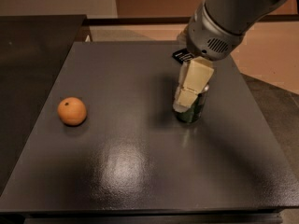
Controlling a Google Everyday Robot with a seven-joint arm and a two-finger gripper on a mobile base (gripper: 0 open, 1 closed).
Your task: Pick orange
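Note:
The orange is a small round orange fruit with a dark stem dot. It sits on the left part of the dark table. My gripper hangs from the grey arm at the upper right. Its cream-coloured fingers point down in front of the green can, far to the right of the orange. Nothing is seen in the gripper.
A small black packet lies behind the can, mostly hidden by the arm. A second dark surface adjoins the table on the left. Tan floor lies behind and to the right.

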